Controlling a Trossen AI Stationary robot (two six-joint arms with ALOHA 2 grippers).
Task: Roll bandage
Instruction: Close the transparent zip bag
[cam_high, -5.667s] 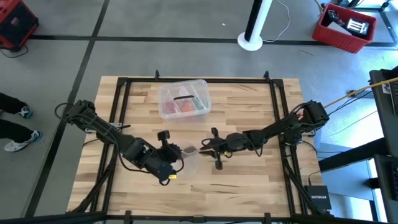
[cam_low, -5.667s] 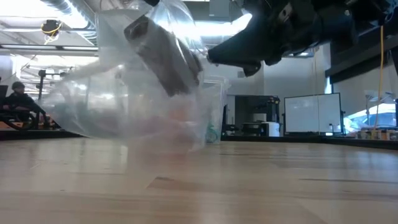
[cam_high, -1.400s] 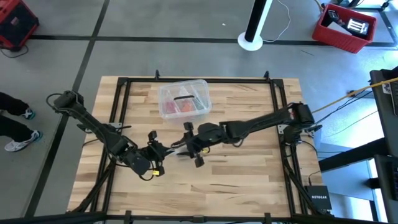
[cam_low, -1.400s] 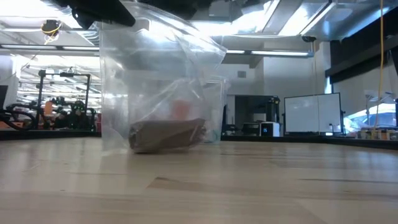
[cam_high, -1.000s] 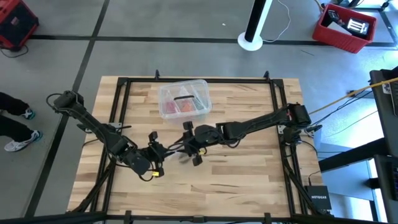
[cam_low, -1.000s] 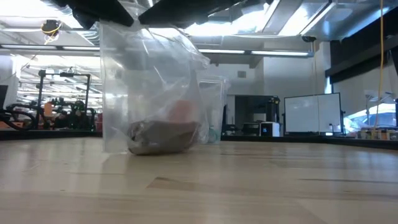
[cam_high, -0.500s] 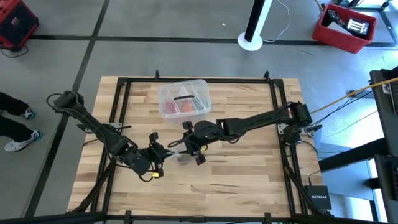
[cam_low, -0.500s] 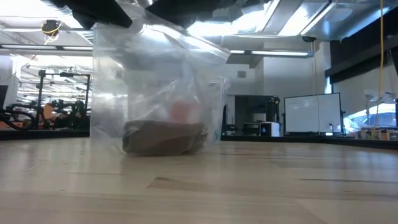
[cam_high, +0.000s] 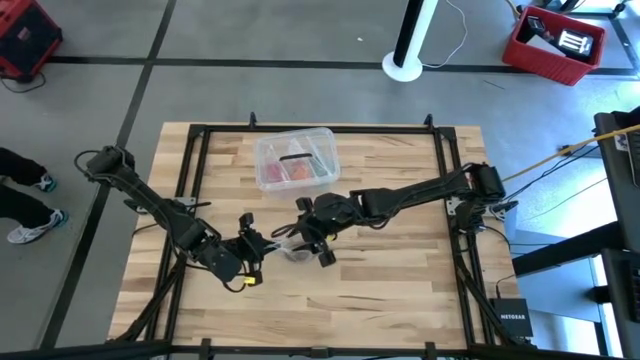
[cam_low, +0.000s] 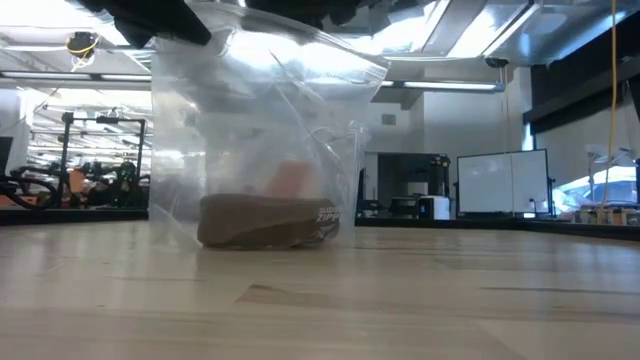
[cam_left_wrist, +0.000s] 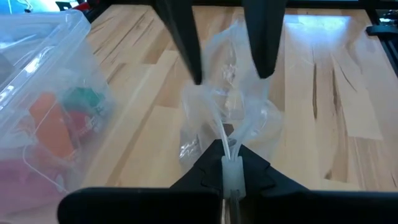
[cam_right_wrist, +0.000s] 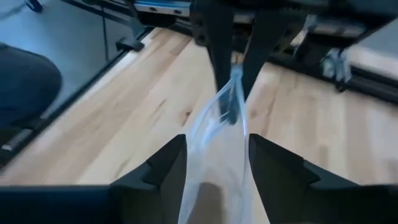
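Note:
The bandage (cam_low: 268, 221) is a brown-tan roll lying in the bottom of a clear plastic bag (cam_low: 260, 120), which stands on the table near its middle (cam_high: 295, 250). My left gripper (cam_high: 262, 243) is at the bag's left top corner, shut on it. My right gripper (cam_high: 300, 238) reaches in from the right. It is open, and its fingers (cam_left_wrist: 186, 43) stand on either side of the bag's upper part (cam_right_wrist: 217, 143). My left gripper pinches the bag's top edge at its zipper strip (cam_left_wrist: 231, 149) between its two fingers, slanting down from the table's left. The bag hangs below the fingers, crumpled, with its bottom (cam_low: 260, 243) resting on the table. I cannot tell whether my right gripper touches the bag.
A clear plastic box (cam_high: 295, 160) with red contents stands just beyond the bag, toward the far edge. A black frame (cam_high: 200, 135) runs around the table's sides. Bare wood lies toward the near edge.
The bag's top has spread wider toward the table's right. The bandage roll inside has shifted and now lies flatter on the table. My right gripper has rolled a little at the bag's top while opening wider.

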